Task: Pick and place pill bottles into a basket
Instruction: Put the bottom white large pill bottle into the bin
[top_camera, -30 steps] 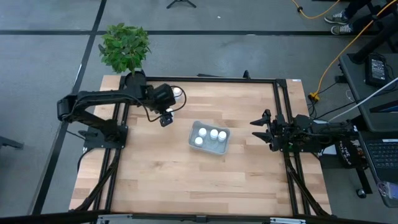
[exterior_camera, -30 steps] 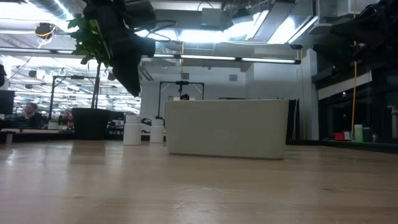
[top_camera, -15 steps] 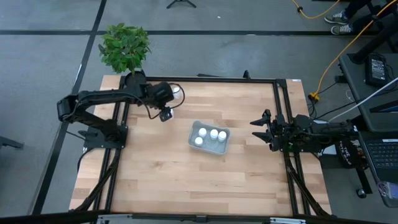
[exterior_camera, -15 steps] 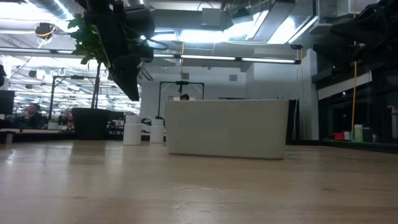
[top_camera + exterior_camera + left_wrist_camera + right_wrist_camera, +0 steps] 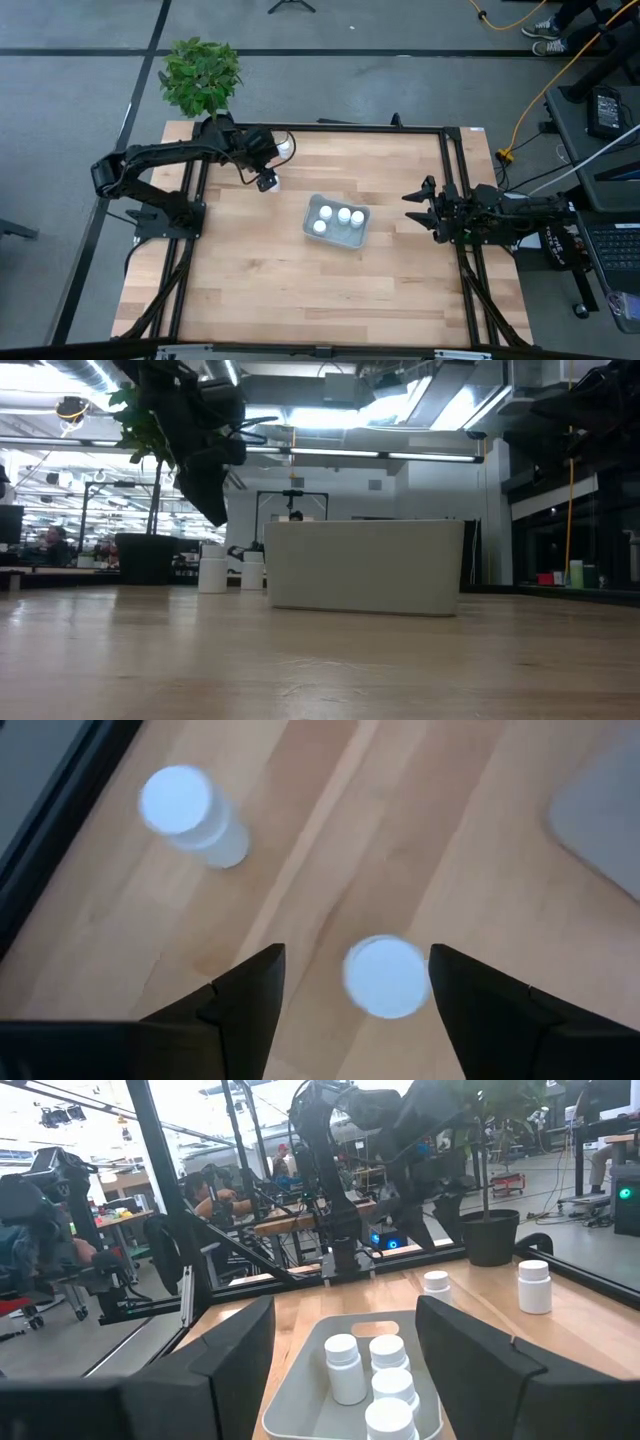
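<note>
Small white capped pill bottles (image 5: 342, 1367): four in grey-blue rectangular basket (image 5: 312, 233), two outside (image 5: 386, 977).
Left gripper (image 5: 350, 982) above one, fingers apart, empty; right gripper (image 5: 416, 207) parted, idle.

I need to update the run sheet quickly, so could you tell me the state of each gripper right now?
Left gripper: open, empty, above a pill bottle on the table.
Right gripper: open, empty, waiting at the table's right side, facing the basket.
</note>
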### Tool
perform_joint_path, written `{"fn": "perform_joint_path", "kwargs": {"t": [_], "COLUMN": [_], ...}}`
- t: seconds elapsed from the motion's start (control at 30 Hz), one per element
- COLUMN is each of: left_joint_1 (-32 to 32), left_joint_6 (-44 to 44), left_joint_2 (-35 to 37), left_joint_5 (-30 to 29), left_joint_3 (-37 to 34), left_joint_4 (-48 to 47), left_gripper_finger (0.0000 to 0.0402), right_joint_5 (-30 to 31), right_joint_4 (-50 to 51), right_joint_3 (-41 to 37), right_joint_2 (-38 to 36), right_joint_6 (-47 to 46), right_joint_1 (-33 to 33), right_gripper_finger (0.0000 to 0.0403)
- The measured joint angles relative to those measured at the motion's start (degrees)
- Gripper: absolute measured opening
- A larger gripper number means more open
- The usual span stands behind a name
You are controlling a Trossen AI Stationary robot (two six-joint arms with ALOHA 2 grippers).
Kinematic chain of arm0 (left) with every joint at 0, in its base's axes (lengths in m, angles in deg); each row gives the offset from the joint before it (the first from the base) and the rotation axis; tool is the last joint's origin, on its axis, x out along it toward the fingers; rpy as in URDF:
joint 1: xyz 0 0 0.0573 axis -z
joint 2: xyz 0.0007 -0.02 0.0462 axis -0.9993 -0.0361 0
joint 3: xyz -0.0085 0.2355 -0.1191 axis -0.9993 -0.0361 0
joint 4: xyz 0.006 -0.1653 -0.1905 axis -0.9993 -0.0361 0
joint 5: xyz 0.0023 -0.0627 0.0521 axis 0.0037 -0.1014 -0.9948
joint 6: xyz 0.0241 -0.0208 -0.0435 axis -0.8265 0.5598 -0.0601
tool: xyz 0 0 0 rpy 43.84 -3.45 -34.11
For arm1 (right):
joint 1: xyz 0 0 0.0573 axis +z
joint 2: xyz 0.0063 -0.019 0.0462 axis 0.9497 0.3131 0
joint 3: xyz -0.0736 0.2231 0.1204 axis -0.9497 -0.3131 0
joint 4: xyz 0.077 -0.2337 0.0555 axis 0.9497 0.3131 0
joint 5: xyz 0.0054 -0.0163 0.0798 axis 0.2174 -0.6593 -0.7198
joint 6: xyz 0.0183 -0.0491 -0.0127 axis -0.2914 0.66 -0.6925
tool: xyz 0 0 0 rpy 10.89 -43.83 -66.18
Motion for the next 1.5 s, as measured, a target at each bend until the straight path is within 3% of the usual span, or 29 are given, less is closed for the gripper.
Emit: {"fn": "perform_joint_path", "kwargs": {"t": [0.6, 1.13, 1.5], "left_joint_1": [-1.9, -2.3, -2.5], "left_joint_6": [-0.4, -3.1, -5.3], "left_joint_2": [-0.3, -1.1, -10.1], "left_joint_5": [5.9, 7.4, 8.1], "left_joint_3": [-1.2, -1.2, -1.2], "left_joint_4": [-0.9, -2.4, 2.0], "left_gripper_finger": [0.0245, 0.0338, 0.0343], "right_joint_5": [0.0, 0.0, 0.0], "right_joint_4": [0.0, 0.0, 0.0], "right_joint_3": [0.0, 0.0, 0.0], "right_joint_2": [0.0, 0.0, 0.0], "right_joint_6": [0.0, 0.0, 0.0], "right_joint_1": [0.0, 0.0, 0.0], "right_gripper_finger": [0.0245, 0.0245, 0.0245]}}
